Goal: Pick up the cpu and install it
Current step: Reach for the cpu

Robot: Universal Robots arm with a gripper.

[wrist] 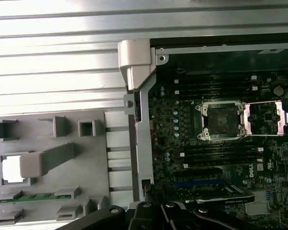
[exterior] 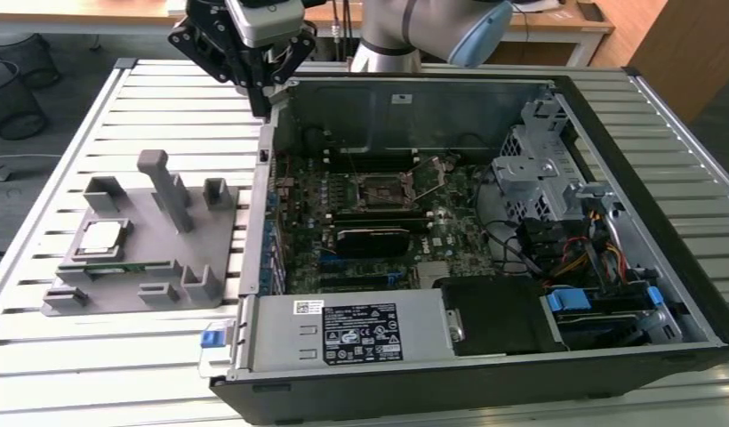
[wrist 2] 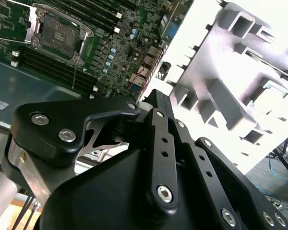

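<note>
The cpu (exterior: 101,236) is a flat silvery square lying in a pocket of the grey holder (exterior: 151,294) on the slatted table, at the exterior view's left of the open computer case. In the first wrist view the cpu (wrist: 9,170) shows as a bright square partly behind a grey post. The open socket (exterior: 382,185) sits mid-motherboard, and both wrist views show the socket (wrist: 221,120) (wrist 2: 57,33) with its metal frame flipped open. My gripper (exterior: 261,105) hangs above the case's far corner at the exterior view's left, shut and holding nothing, well away from the cpu.
A green memory stick (exterior: 104,269) lies in the holder just in front of the cpu. A tall grey post rises from the holder. The case wall (exterior: 268,205) stands between holder and motherboard. A power supply (exterior: 353,331) and drive cage (exterior: 537,169) crowd the case.
</note>
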